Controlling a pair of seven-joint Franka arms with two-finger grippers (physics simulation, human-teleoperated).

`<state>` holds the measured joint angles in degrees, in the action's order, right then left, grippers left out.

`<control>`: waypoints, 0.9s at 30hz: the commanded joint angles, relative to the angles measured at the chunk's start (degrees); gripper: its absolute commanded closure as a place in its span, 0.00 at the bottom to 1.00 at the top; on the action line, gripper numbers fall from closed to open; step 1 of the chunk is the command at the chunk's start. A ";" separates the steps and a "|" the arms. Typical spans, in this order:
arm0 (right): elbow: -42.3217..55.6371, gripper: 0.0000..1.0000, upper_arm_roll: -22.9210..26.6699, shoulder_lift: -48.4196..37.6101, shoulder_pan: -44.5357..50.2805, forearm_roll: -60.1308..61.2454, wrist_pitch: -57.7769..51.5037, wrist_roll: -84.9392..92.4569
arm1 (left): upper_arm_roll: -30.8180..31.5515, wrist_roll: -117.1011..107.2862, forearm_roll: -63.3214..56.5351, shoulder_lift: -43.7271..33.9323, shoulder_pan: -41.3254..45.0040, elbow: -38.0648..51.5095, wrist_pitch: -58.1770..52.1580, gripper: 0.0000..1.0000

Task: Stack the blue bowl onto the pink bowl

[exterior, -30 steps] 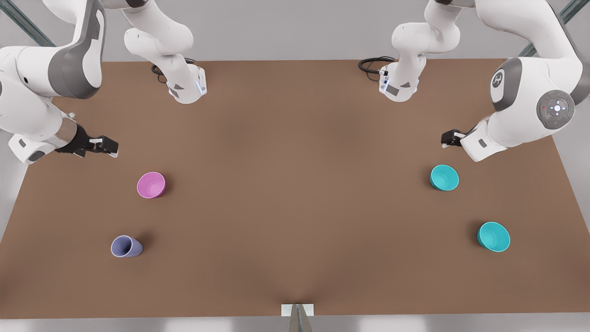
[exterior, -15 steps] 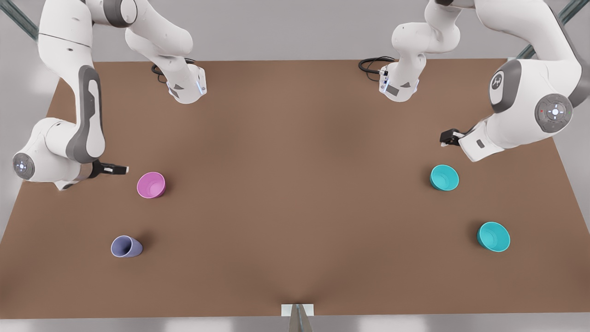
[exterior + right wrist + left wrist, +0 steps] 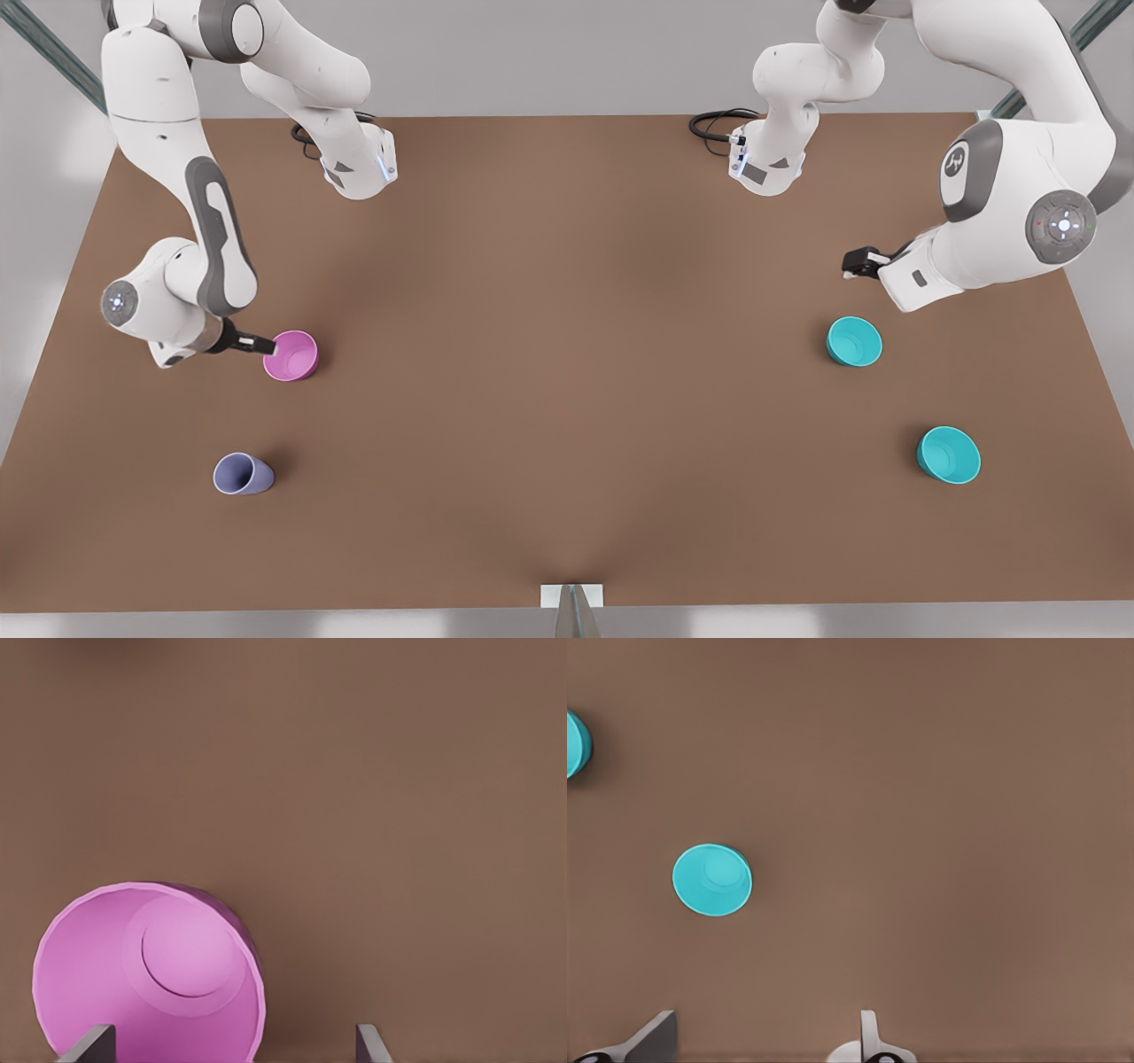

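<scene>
The pink bowl (image 3: 291, 355) stands upright toward the front view's left. My right gripper (image 3: 267, 346) is open at its rim. In the right wrist view one finger (image 3: 89, 1043) lies over the pink bowl (image 3: 146, 979)'s opening and the other finger (image 3: 369, 1042) lies outside its wall. The blue bowl (image 3: 854, 341) stands toward the front view's right, with my left gripper (image 3: 852, 265) open, empty and hovering just behind it. In the left wrist view the blue bowl (image 3: 711, 880) lies ahead of that gripper (image 3: 762, 1041), apart from it.
A slightly wider teal bowl (image 3: 948, 455) stands nearer the front edge on the front view's right, and peeks in as a teal bowl (image 3: 572, 744) in the left wrist view. A lavender cup (image 3: 241, 473) stands in front of the pink bowl. The brown table (image 3: 567, 354) is bare between both sides.
My right arm has swung down and across toward the pink bowl, bringing its gripper from behind and beside it to the rim. The left gripper barely shifted. No bowl has moved.
</scene>
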<state>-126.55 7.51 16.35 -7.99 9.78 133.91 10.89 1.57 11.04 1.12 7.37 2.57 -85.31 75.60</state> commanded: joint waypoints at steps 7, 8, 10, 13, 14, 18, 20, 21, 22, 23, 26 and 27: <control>-1.15 0.00 -0.04 3.60 -0.01 0.51 3.55 4.14 | -0.08 0.39 -1.39 -1.12 -0.03 0.14 2.80 0.00; -0.89 0.00 -0.04 4.30 -0.01 0.59 3.64 4.05 | -0.08 0.39 -1.39 -1.21 -0.03 0.06 2.71 0.00; -0.63 0.00 -0.30 5.27 0.26 3.23 3.64 4.23 | -0.08 0.30 -1.39 -1.21 -0.03 0.14 2.89 0.00; -0.45 0.22 -0.39 6.24 0.35 3.41 3.55 4.14 | 0.01 0.30 -1.12 -1.04 0.06 0.06 2.71 0.00; -0.45 0.47 -0.39 6.33 0.35 3.41 3.55 4.23 | 0.01 0.30 -1.12 -1.12 0.06 0.06 2.71 0.00; 0.25 0.79 -0.56 5.89 0.78 3.41 2.50 4.14 | 0.01 0.30 -1.21 -0.86 0.06 0.06 2.89 0.00; 2.01 0.79 -0.57 5.54 1.31 3.41 -0.05 4.05 | 0.01 0.30 -1.12 -0.86 -0.03 -0.12 2.71 0.00; 2.53 0.79 -0.57 5.45 1.49 3.58 -0.75 4.23 | 0.01 0.30 -1.12 -0.77 0.06 -0.21 2.71 0.00; 3.59 0.79 -0.65 5.45 1.49 4.11 -2.68 4.58 | -0.07 0.39 -1.30 0.19 -0.03 -0.03 3.06 0.00; 5.61 0.79 -0.83 5.19 2.54 5.69 -5.67 5.64 | -0.08 0.39 -1.30 0.19 -0.11 -0.12 3.24 0.00; 12.55 0.79 -0.83 4.48 14.92 14.74 -11.21 3.01 | -0.08 0.39 -1.21 0.11 -0.11 -0.03 3.59 0.00; 15.71 0.79 -0.74 5.62 22.04 20.19 -11.21 -1.92 | -0.08 0.39 -1.21 0.02 -0.11 0.06 3.68 0.00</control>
<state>-112.14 6.76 22.00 10.39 22.74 128.17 15.06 1.49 11.30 -0.08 7.43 2.41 -85.33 78.76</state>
